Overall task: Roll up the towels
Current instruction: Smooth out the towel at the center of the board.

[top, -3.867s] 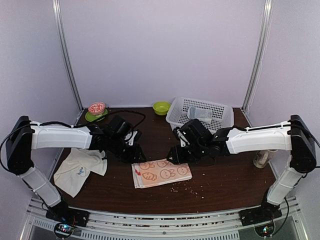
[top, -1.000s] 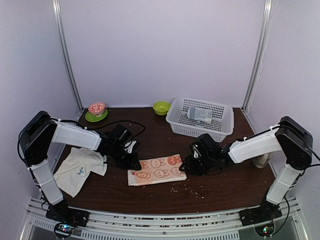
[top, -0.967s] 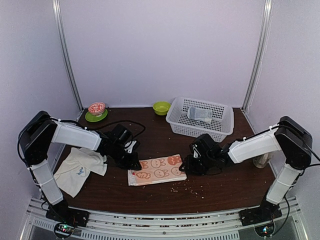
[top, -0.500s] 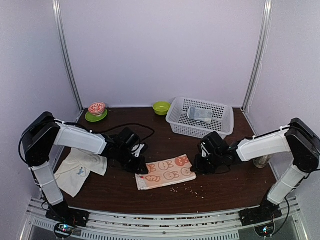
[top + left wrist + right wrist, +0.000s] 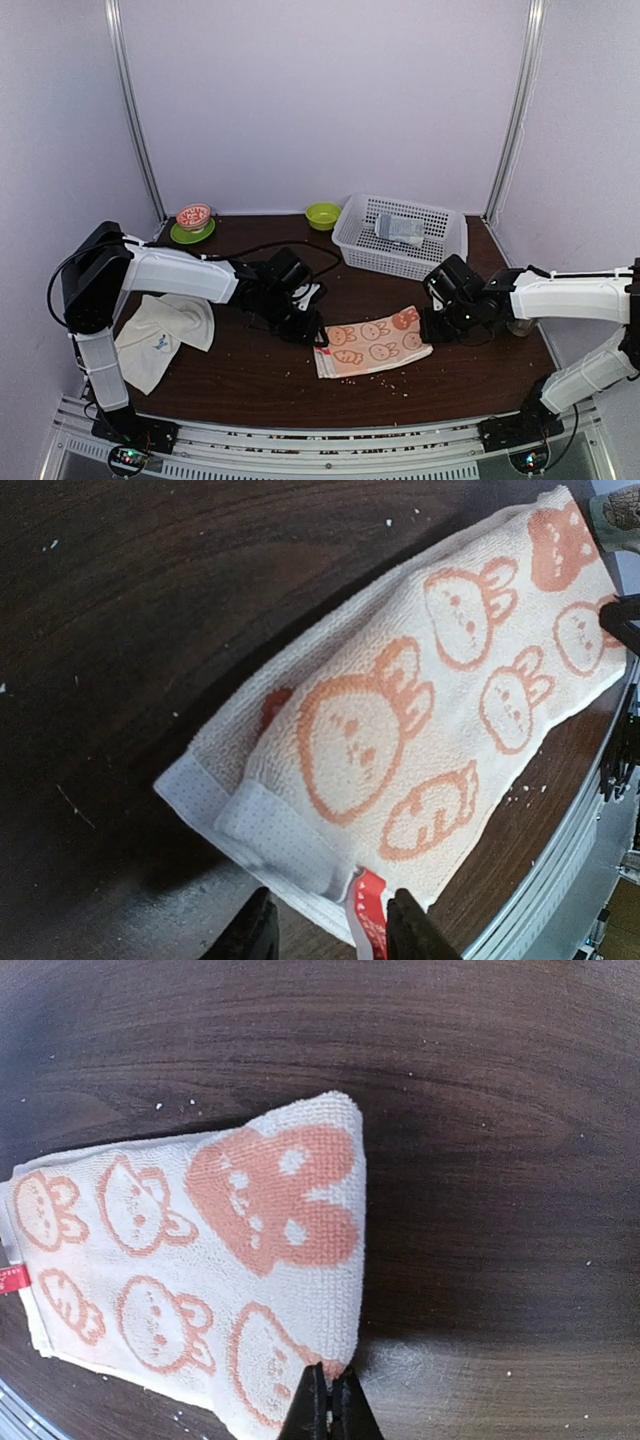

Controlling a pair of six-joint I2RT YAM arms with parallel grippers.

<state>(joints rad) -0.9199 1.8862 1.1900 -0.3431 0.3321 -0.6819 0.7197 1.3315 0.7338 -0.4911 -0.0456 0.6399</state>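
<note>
The cream towel with orange-pink rabbit faces [image 5: 372, 346] lies folded flat on the dark table, right of centre. My right gripper [image 5: 330, 1400] is shut on its near right corner; the top view has that gripper [image 5: 432, 329] at the towel's right end. My left gripper [image 5: 330, 935] stands open at the towel's left end, where the hem [image 5: 280, 830] and a red tag [image 5: 368, 915] lie between its fingers. From above, the left gripper [image 5: 314, 335] is low over that edge. The plain cream-white towel [image 5: 160, 335] lies crumpled at the table's left.
A white basket [image 5: 440, 243] at the back right holds a grey-blue rolled towel [image 5: 400, 228]. A green bowl [image 5: 322, 214] and a green plate carrying a red bowl [image 5: 193, 222] stand along the back. Crumbs lie scattered near the front edge.
Both arms have slid the rabbit-face towel to the right across the table. The right gripper has shut on its corner, and the left gripper has opened at the hem.
</note>
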